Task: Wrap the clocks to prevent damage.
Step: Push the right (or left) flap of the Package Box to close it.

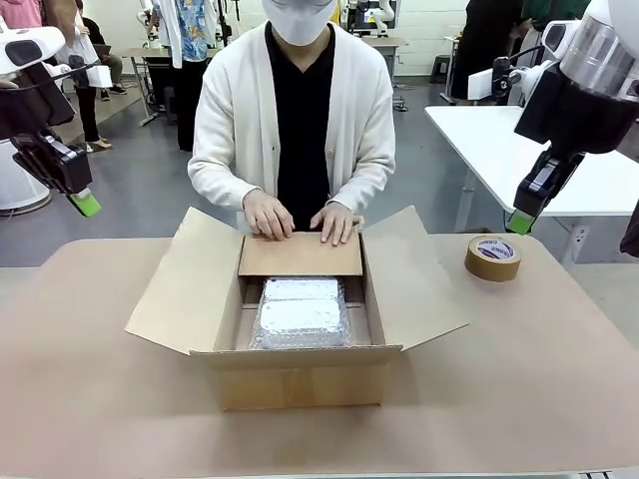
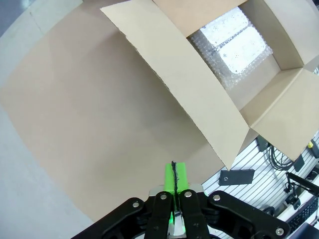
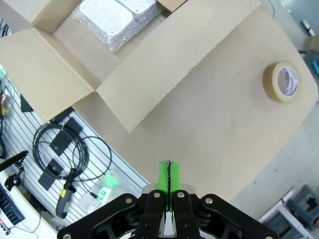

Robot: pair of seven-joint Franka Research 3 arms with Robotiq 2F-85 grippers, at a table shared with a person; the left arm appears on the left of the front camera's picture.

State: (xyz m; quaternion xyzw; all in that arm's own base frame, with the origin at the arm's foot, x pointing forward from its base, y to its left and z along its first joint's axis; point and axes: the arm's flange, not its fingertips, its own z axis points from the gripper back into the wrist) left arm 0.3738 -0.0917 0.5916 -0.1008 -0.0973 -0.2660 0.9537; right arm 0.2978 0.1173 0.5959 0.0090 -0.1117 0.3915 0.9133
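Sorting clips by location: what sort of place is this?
Likely a lab or workshop: white worktable behind the person, slotted metal bench top with cables lying on it, cardboard box and tape roll.

**Headcount at the worktop (image 1: 539, 359)**

One cardboard box (image 1: 300, 384). Two bubble-wrapped clocks (image 1: 300, 314), by the look of it. One tape roll (image 1: 493, 257). Two tools: left tool (image 1: 86, 205), right tool (image 1: 519, 222). Two hands: person's right hand (image 1: 268, 216), person's left hand (image 1: 336, 222).

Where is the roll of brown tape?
In the front view, the brown tape roll lies flat on the table, on the robot's right side. It sits just past the cardboard box's open right flap, not touching it.
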